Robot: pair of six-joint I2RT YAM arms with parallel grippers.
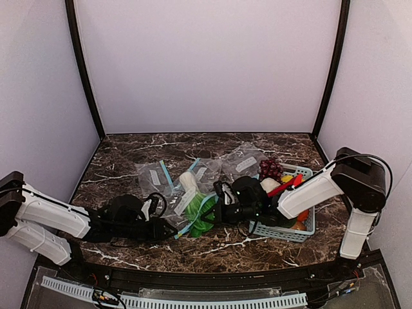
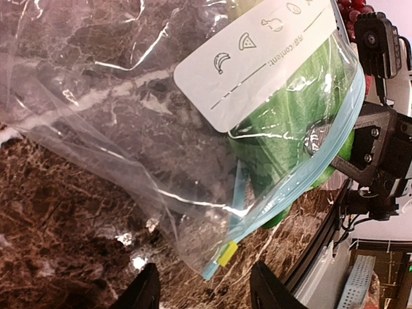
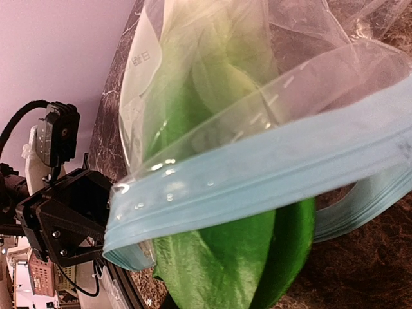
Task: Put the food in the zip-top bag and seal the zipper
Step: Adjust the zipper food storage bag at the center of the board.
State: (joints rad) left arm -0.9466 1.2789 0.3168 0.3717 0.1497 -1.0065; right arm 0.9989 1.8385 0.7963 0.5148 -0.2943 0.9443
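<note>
The zip-top bag (image 2: 129,96) lies on the marble between both arms, white label (image 2: 257,58) up. The large leafy food (image 3: 225,257) is partly inside, with its green leaves poking out past the light-blue zipper (image 3: 257,180). My right gripper (image 1: 217,207) is shut on the zipper strip at the bag's mouth; its fingers are hidden behind the green leaves in the right wrist view. My left gripper (image 2: 207,273) is open, and the bag's corner with the yellow slider tab (image 2: 225,254) sits just ahead of its fingers (image 2: 145,293). A red-orange tapered vegetable (image 1: 286,185) lies in the basket.
A light-blue basket (image 1: 308,226) with round fruit stands at the right under the right arm. Purple grapes (image 1: 270,168) lie behind it. Smaller clear bags (image 1: 154,175) are spread at the back. The table's black front rail (image 2: 322,238) runs close to the bag's mouth.
</note>
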